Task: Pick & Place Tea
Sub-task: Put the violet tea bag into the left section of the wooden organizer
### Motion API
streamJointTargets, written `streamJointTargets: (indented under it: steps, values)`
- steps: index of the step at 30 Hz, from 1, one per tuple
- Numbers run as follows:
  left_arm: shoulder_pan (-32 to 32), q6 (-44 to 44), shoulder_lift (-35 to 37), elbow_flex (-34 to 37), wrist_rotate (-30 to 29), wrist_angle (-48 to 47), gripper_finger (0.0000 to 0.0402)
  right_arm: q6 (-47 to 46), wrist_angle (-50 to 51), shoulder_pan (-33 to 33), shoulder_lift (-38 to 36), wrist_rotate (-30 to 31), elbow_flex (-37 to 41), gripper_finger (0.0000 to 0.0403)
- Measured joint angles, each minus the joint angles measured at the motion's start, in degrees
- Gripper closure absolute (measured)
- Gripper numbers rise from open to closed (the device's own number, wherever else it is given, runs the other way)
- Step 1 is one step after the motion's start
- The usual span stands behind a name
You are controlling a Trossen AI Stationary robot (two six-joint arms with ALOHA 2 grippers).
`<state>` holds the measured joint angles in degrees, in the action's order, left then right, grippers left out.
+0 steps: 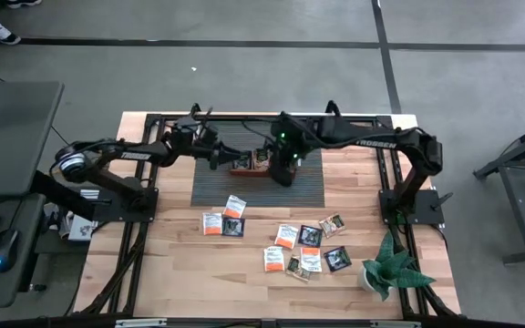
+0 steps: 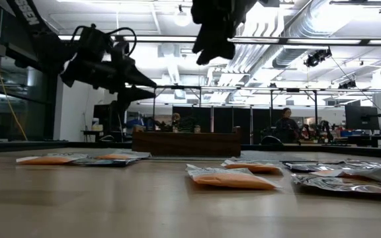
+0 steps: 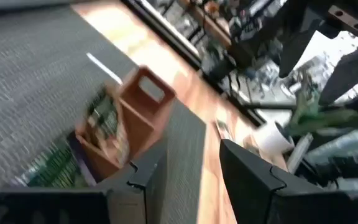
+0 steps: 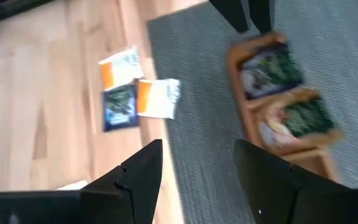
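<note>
Now both end effectors, left (image 1: 219, 161) and right (image 1: 283, 172), hover spread and empty over the brown wooden tray (image 1: 250, 167); descend squarely onto one flat tabletop tea sachet (image 1: 211, 223) (edges first).

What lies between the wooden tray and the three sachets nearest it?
Only bare grey mat separates the wooden tray from the three sachets, seen in the high view.

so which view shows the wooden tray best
The right wrist view: the wooden tray lies open from above, with sachets in its compartments. The left wrist view shows it tilted and blurred; the high view half hides it under the arms; the low view shows only its side.
</note>
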<state>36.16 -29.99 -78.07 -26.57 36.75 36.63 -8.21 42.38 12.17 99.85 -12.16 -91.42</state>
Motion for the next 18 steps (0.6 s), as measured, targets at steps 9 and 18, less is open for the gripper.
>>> streamJointTargets:
  steps: [9,18]
  values:
    - [-11.72,3.71,9.26,0.00,-6.28,-22.31,0.0259,-2.07,-18.69,-6.31,0.00,-1.65,9.96,0.0211]
    - [-32.83,-6.91,12.03,0.00,-21.97,-30.76,0.0259,-2.46,-31.25,-9.44,0.00,-1.29,16.75,0.0211]
